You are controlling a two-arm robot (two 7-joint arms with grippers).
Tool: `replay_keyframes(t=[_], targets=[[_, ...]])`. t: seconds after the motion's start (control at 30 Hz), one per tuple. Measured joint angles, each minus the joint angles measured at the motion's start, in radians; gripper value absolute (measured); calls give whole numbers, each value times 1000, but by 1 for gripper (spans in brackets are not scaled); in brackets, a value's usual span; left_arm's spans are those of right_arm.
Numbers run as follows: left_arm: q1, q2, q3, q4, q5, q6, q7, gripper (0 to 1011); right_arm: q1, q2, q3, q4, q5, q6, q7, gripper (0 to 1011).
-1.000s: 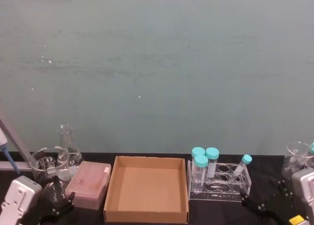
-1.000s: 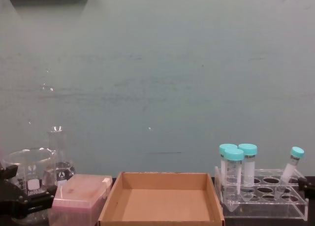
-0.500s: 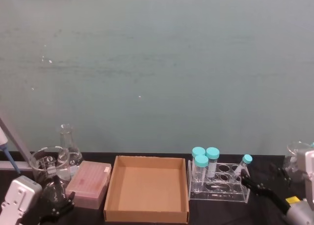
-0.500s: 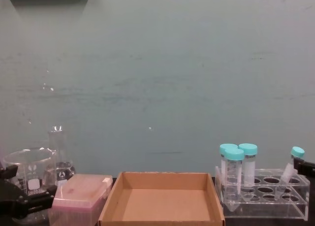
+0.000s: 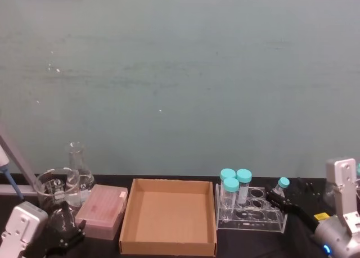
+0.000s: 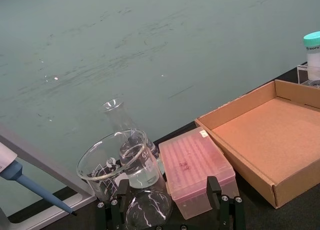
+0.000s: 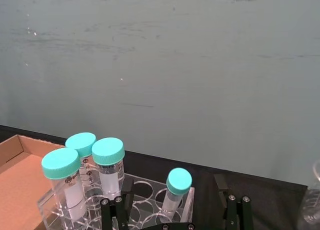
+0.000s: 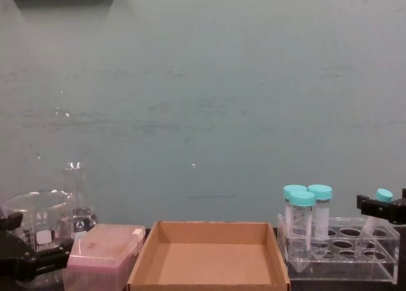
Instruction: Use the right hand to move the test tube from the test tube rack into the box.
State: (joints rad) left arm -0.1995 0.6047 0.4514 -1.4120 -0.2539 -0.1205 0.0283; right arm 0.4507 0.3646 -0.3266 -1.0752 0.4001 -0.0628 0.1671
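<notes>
Left gripper: at the near left corner of the table, well left of the box, jaws standing wide with nothing gripped. Beaker: clear glass, left of the box, just beyond the left gripper. Flask: clear, cone-shaped, upright, just behind the beaker. Pink case: lidded, see-through plastic, just beside the box's left wall. Box: shallow brown cardboard, open top, mid-table. Rack: clear, with rows of round holes, just beside the box's right wall. Wide tubes: three, teal caps, upright in the end of the rack nearest the box. Slim tube: teal cap, seated in a hole at the end of the rack farthest from the box, leaning away from the box. Right gripper: at that far end of the rack, jaws wide, one finger on either side of the slim tube's cap; contact cannot be told.
</notes>
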Motion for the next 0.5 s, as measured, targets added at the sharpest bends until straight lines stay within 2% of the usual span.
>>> replay_keyframes(t=[0.27, 0.5], targets=[[0, 0, 0, 0, 0, 0, 0, 1000, 53, -32, -7, 68, -40, 0, 6, 1003], [0, 0, 0, 0, 0, 0, 0, 1000, 72, -48, -5, 99, -65, 3, 6, 1003]])
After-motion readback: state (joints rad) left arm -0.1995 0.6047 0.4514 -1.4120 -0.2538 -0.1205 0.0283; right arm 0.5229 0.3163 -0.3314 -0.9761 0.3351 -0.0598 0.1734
